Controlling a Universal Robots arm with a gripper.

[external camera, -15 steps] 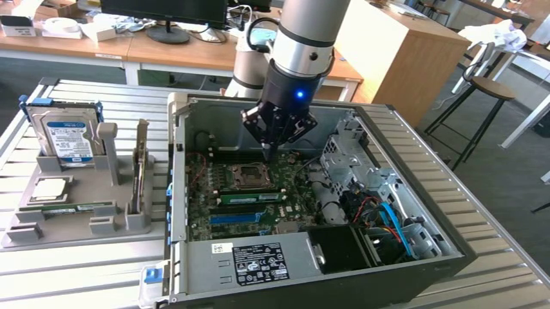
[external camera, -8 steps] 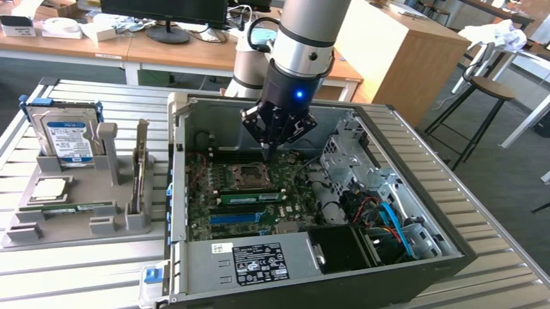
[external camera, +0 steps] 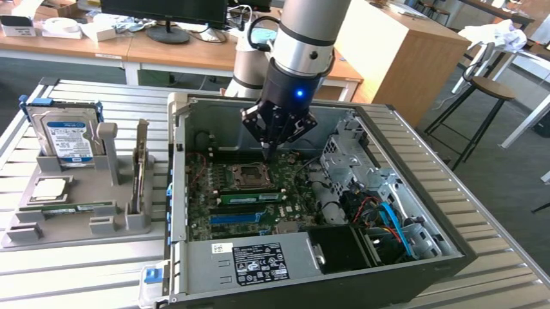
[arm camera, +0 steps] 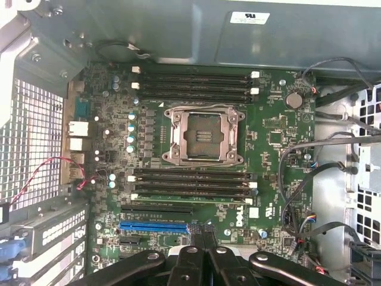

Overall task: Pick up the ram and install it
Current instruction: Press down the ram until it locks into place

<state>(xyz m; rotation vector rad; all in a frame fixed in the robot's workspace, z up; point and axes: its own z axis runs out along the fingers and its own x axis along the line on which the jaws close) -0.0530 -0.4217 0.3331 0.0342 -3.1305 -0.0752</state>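
A long green ram [external camera: 251, 197] with a pale label stands on edge in a motherboard slot, just on the near side of the empty processor socket [external camera: 250, 175]. The wrist view gives it as a thin pale-green edge [arm camera: 190, 199] along the slot row nearest the blue slot. My gripper [external camera: 269, 152] hangs inside the open computer case [external camera: 447, 248], over the near edge of the socket. Its fingers are shut together with nothing between them. In the wrist view the shut gripper [arm camera: 200, 235] points down at the board near the blue slot [arm camera: 155, 226].
A grey holder [external camera: 51, 228] at the exterior view's left carries a blue-labelled hard drive [external camera: 69, 138], a square silver chip [external camera: 50, 188] and a thin upright board [external camera: 140, 170]. Cables [external camera: 378, 212] and a drive cage [external camera: 348, 154] crowd the case's right side. A stool [external camera: 491, 87] stands behind.
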